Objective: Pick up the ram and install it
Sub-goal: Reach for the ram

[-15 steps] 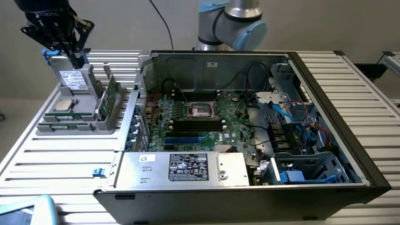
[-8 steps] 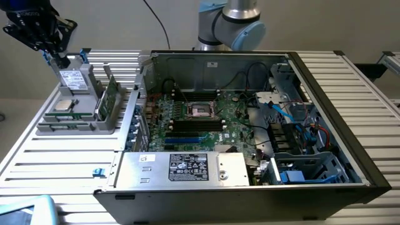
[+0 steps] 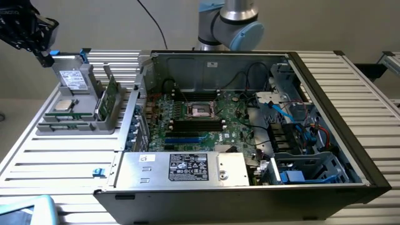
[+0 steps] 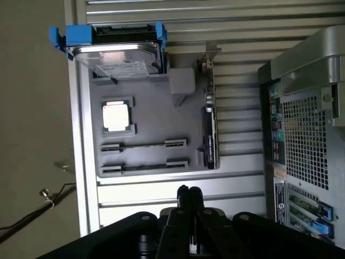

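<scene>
Hovering near gray tray point(image 4: 151, 116), gripper point(image 4: 188, 195) pinched closed, empty; ram point(image 4: 143, 145) lying in tray.

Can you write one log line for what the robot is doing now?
gripper: shut, empty, near gray tray | ram: in tray slot | computer case: open

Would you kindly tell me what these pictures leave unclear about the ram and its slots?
1. Narrow green ram sticks: edge-on in the wrist view, sunk in the grey plastic tray; chips and label hidden.
2. Black motherboard slots: exterior view, too small to read latches.
</scene>
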Controlling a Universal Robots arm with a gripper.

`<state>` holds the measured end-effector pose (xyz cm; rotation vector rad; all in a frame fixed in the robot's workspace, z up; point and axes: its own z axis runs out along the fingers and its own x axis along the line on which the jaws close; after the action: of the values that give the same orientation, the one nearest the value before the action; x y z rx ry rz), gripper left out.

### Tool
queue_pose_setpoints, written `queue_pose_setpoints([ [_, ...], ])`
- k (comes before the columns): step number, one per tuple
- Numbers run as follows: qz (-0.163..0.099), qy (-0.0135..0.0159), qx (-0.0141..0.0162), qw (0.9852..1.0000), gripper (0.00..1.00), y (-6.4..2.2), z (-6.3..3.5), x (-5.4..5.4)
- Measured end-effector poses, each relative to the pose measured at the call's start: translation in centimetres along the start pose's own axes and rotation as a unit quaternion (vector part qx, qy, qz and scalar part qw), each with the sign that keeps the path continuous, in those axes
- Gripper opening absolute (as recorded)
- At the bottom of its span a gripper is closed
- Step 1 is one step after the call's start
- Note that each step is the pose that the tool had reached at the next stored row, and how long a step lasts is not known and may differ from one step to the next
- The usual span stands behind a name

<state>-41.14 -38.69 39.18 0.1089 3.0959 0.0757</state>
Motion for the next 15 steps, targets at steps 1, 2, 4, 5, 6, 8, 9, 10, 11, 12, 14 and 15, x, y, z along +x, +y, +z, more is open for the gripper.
queue_pose_setpoints([
  [1, 0.0, 0.0, 0.0, 1.0, 0.11, 0.12, 0.0, 0.5],
  [2, 0.0, 0.0, 0.0001, 1.0, 0.11, 0.25, 0.0, 0.9],
  [4, 0.0, 0.0, 0.0001, 1.0, 0.11, 0.51, 0.03, 1.9],
  [5, 0.0, 0.0, 0.0001, 1.0, 0.11, 0.61, 0.03, 2.3],
  [6, 0.0, 0.0, 0.0001, 1.0, 0.11, 0.7, 0.05, 2.7],
  [8, 0.0, 0.0, 0.0001, 1.0, 0.11, 1.01, 0.1, 3.4],
  [9, 0.0, 0.0, 0.0001, 1.0, 0.11, 1.25, 0.13, 3.7],
  [10, 0.0, 0.0, 0.0001, 1.0, 0.11, 1.41, 0.15, 4.0],
  [11, 0.0, -0.0001, 0.0001, 1.0, 0.11, 1.57, 0.19, 4.1],
  [12, 0.0, 0.0001, 0.0001, 1.0, 0.11, 1.72, 0.21, 4.3],
  [14, 0.0, 0.0006, 0.0001, 1.0, 0.11, 1.95, 0.26, 4.4],
  [15, 0.0, 0.0005, 0.0001, 1.0, 0.11, 1.97, 0.26, 4.4],
])
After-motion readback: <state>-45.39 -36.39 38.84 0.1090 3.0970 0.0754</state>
